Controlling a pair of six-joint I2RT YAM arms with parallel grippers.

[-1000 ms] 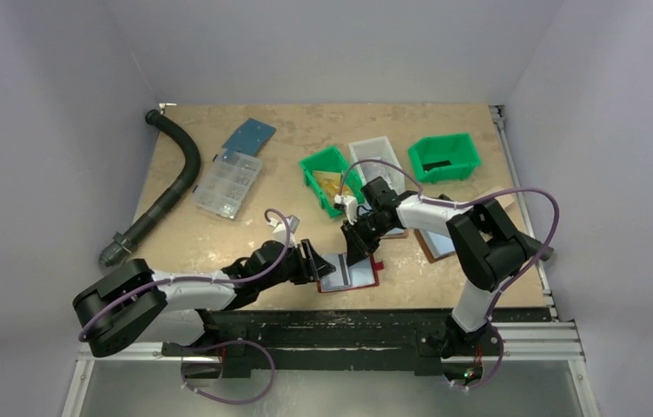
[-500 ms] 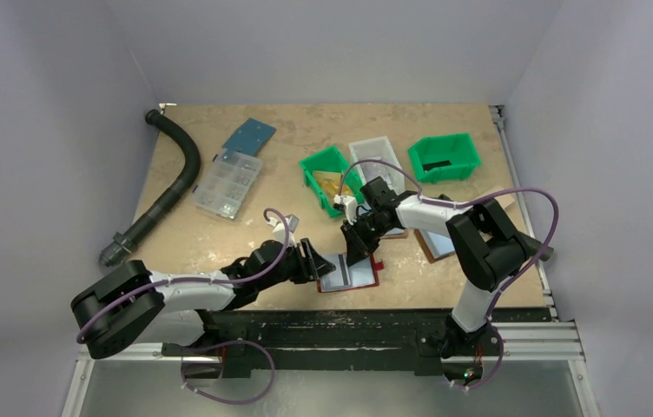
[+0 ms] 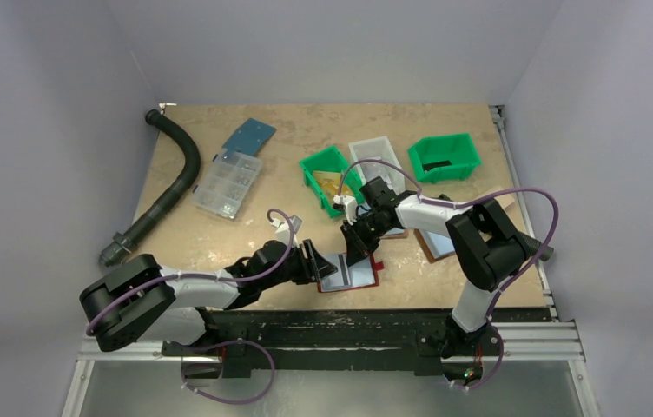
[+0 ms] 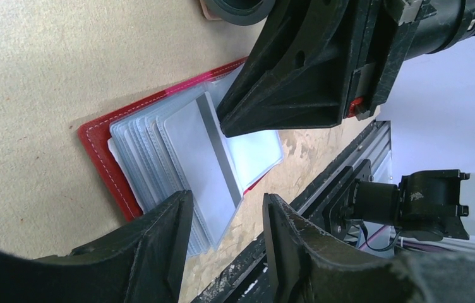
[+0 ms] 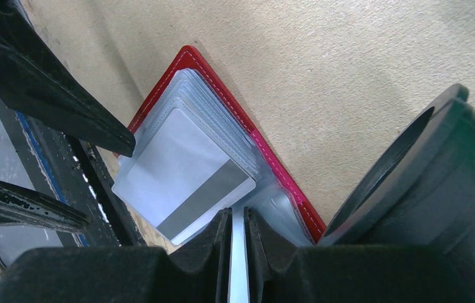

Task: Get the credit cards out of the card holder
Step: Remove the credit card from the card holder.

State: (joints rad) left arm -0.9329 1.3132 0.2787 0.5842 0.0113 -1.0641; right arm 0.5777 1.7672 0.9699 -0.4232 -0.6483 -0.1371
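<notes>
The holder [image 3: 362, 278] lies open and flat at the table's [image 3: 219, 234] 6 o'clock edge, red cover down and pale pockets fanned upward, and both arms are in on it. The left gripper [image 3: 313, 261] sits at its 9 o'clock side, low to the table, jaws apart with nothing between them. From the left wrist view, its fingers [image 4: 159, 243] frame the near corner of the pocket stack, though it is not clear if they touch it. The right gripper [image 3: 359, 252] comes down from 12 o'clock onto the middle of the spread, right by the fold. Its jaws are almost together and pinched on a thin pale sheet [image 5: 238, 265] seen edge-on. Whether that is a card or a pocket leaf cannot be told. Just beside that pinch, on top of the stack, lies a pale card [image 5: 184, 173] with a grey stripe along one long side. Most of its face is showing, and neither gripper has it. A green bin [image 3: 332, 169] stands well apart at the holder's 12 o'clock.
</notes>
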